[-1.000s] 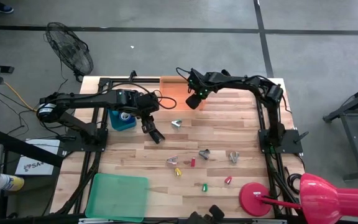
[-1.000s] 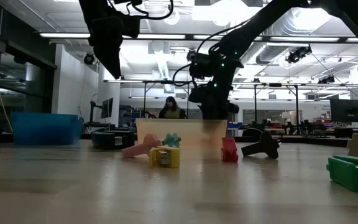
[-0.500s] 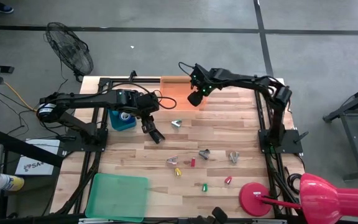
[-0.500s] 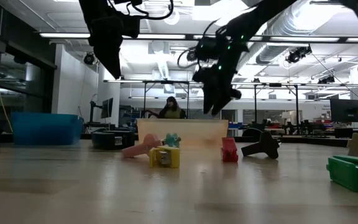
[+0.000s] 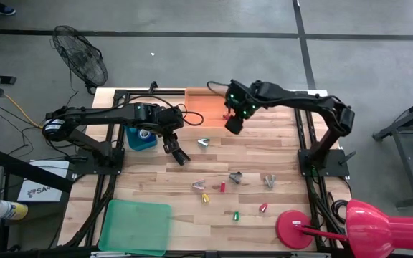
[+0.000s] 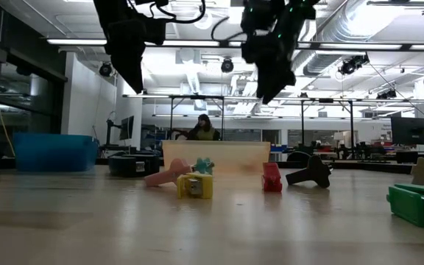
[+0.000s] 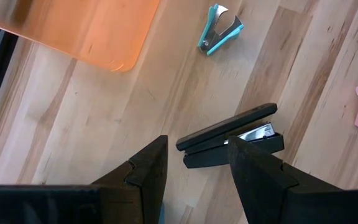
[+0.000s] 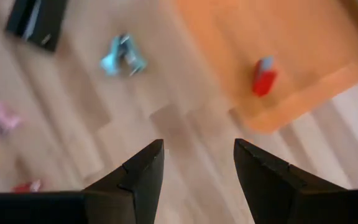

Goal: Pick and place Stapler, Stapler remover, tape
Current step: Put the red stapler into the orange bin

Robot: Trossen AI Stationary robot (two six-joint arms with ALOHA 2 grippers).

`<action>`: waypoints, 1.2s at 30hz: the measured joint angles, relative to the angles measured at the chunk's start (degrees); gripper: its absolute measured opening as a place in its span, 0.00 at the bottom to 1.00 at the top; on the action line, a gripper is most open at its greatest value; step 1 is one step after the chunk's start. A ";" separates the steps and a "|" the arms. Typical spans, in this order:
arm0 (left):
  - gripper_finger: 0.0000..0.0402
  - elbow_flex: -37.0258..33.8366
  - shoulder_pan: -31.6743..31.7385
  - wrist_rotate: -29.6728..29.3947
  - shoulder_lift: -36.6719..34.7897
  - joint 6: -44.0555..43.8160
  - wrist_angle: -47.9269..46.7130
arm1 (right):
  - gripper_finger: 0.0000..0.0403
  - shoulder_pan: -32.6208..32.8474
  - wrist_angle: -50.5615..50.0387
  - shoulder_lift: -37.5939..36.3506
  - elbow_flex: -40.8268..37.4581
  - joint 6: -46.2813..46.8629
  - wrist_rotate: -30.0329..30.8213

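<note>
The black stapler [image 7: 232, 137] lies flat on the wooden table, also seen in the high view [image 5: 181, 156]. My left gripper [image 7: 196, 163] hangs open above it without touching it [image 5: 169, 145]. My right gripper [image 8: 199, 162] is open and empty, raised beside the near right corner of the orange tray [image 5: 205, 100]. A red mini stapler [image 8: 263, 76] lies in that tray. A teal staple remover [image 7: 219, 28] rests on the table between the tray and the stapler. A roll of tape sits in the blue bin at the left.
More small coloured and grey pieces lie scattered mid-table, among them pink [image 5: 198, 185], yellow [image 5: 206, 198], green [image 5: 236, 214] and red [image 5: 263, 207]. A blue bin [image 5: 140, 139] stands at the left, a green tray [image 5: 136, 226] at the near left, and a red lamp base [image 5: 296, 229] at the near right.
My right gripper has risen from low over the orange tray and drawn a little toward the table's right edge. The red mini stapler now shows lying in the tray where the gripper was.
</note>
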 joint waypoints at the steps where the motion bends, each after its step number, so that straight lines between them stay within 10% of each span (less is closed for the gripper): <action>1: 0.41 0.00 0.01 0.00 0.01 0.00 0.00 | 0.46 1.07 -1.06 -0.47 0.00 0.10 -0.08; 36: 0.41 0.00 0.00 0.13 0.01 1.97 0.00 | 0.46 49.80 2.58 -1.72 -20.04 108.65 3.42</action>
